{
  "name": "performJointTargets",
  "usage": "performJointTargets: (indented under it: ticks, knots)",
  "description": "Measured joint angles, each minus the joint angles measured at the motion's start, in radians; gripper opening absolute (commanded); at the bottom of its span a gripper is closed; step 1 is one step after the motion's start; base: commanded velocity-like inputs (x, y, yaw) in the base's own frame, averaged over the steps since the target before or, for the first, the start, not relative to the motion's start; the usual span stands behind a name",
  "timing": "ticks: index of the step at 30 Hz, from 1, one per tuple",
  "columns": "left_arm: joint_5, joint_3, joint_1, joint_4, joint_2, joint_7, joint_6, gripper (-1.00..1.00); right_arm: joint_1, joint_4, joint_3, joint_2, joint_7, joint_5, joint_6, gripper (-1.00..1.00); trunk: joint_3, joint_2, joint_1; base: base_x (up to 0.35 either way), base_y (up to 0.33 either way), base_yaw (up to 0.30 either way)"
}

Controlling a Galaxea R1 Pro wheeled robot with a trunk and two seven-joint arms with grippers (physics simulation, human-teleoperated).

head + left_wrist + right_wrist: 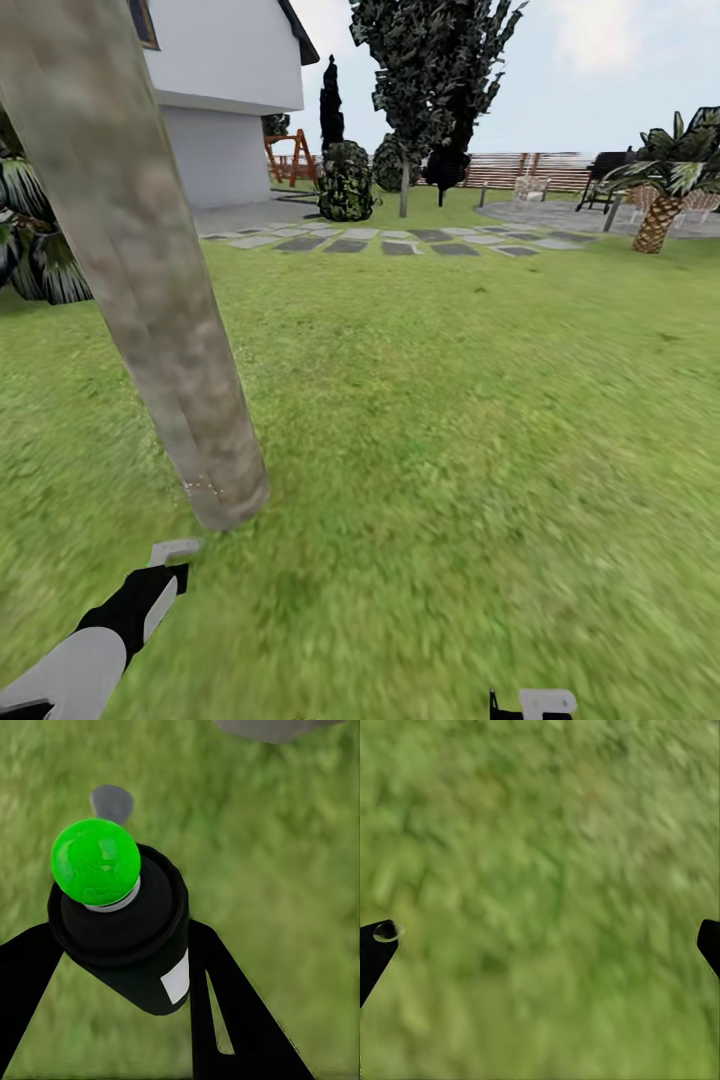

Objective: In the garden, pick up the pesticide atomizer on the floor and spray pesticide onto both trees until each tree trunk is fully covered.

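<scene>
1. In the left wrist view the left gripper (131,967) is closed on the pesticide atomizer (124,937), a black cylinder with a white label patch and a tip that is bright green here; the dark fingers (240,1012) run along both sides of the body.
2. In the head view the left gripper (165,570) hangs just short of the foot of the tree trunk (130,260), with the atomizer hidden behind the black-and-white wrist; only a light-grey finger shows there.
3. The right wrist view shows the right gripper (540,945) spread wide, its two dark fingertips (375,949) at opposite edges with nothing but blurred lawn (540,870) between them.
4. The head view cuts the right gripper (530,705) off at the frame's lower edge, well apart from the trunk.
5. A faint ring of whitish specks, the pesticide (203,487), sits low on the trunk; it is too small to read clearly.
6. The trunk leans, and its crown is cut off by the frame.
7. Beyond the trunk stand a white house (225,90), stepping stones (400,242), a second tree (425,80), a palm (665,190) and a slat fence (530,170).
</scene>
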Motion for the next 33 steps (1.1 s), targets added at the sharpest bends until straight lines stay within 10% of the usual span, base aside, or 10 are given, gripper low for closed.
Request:
performJointTargets:
  ticks: [6, 10, 16, 22, 28, 33]
  knots:
    - [0.004, -0.001, 0.000, -0.002, -0.001, -0.011, -0.014, -1.00, 0.000, 0.000, 0.000, -0.003, 0.000, 0.000, 0.000, 1.00, 0.000, 0.000, 0.000, 0.000, -0.006, 0.027]
    - [0.003, -0.007, -0.013, -0.046, -0.025, -0.123, -0.009, -1.00, 0.000, 0.000, 0.000, -0.005, 0.000, 0.000, 0.000, 1.00, 0.000, 0.000, 0.000, 0.000, 0.000, 0.000]
    - [-0.002, -0.006, -0.012, -0.122, 0.089, -0.201, 0.001, -1.00, 0.000, -0.001, -0.001, -0.005, -0.002, -0.001, 0.000, 1.00, 0.000, 0.000, 0.000, 0.000, 0.000, 0.023]
    - [0.004, -0.008, -0.016, -0.163, 0.092, -0.283, 0.004, -1.00, 0.000, -0.005, -0.003, -0.004, -0.005, -0.003, 0.000, 1.00, 0.000, 0.000, 0.000, 0.000, 0.000, 0.259]
    - [-0.004, -0.007, -0.034, -0.313, 0.126, -0.340, 0.173, -1.00, 0.000, -0.005, -0.002, -0.004, -0.003, -0.003, 0.000, 1.00, 0.000, 0.000, 0.000, 0.000, 0.000, 0.183]
    - [0.010, -0.071, -0.039, -0.321, 0.079, -0.338, 0.178, -1.00, 0.000, -0.005, -0.002, -0.004, -0.003, -0.003, 0.000, 1.00, 0.000, 0.000, 0.000, 0.000, 0.000, 0.005]
